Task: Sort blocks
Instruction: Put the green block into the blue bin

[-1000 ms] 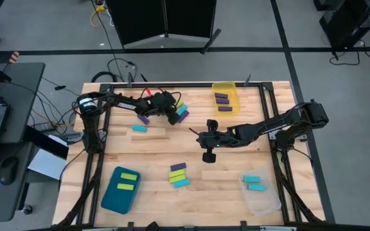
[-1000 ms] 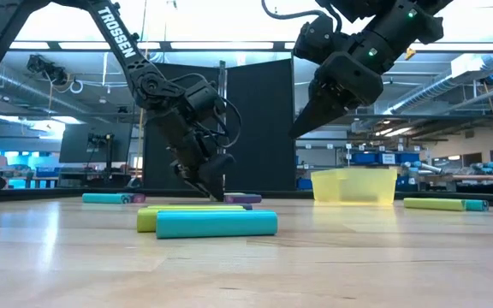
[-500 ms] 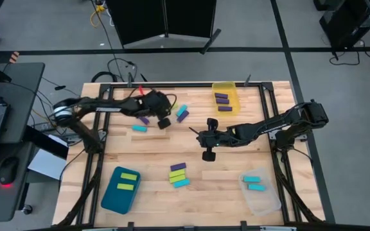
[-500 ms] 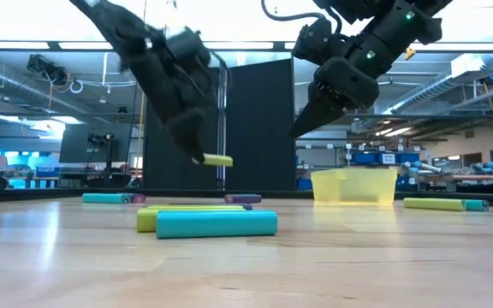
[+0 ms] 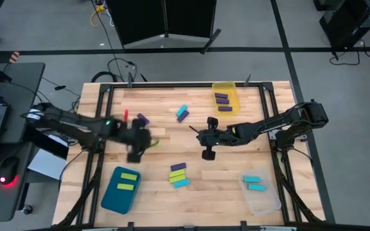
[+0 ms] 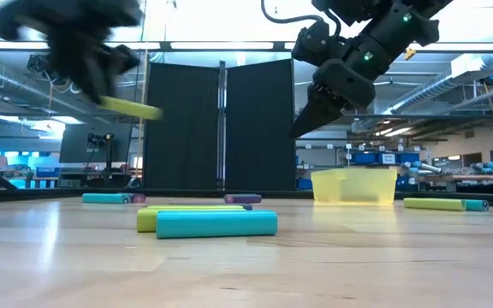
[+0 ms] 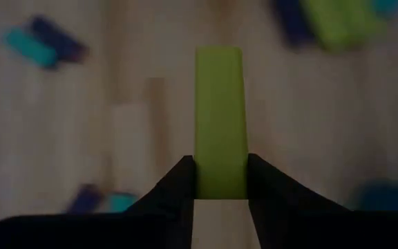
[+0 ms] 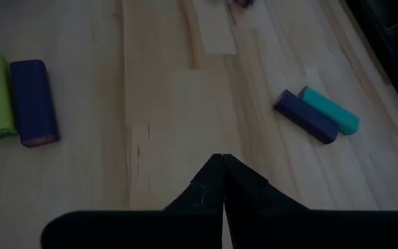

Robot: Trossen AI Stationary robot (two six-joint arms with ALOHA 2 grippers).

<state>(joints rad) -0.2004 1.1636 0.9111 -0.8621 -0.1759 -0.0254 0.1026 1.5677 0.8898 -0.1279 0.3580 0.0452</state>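
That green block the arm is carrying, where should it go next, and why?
Probably onward to the teal bin, then release. The left gripper is shut on a lime green block, held above the table, and the teal bin already holds two green blocks. The right gripper hangs shut, empty, mid-table.

Pale wooden table (image 5: 230, 176), planks slightly glossy with visible grain and seams. Lime block (image 7: 219, 117) looks like smooth matt plastic, pinched between matt black fingers (image 7: 178, 187). Yellow bin (image 6: 353, 185) at the far edge is translucent plastic; teal bin (image 5: 111, 192) looks opaque, smooth.
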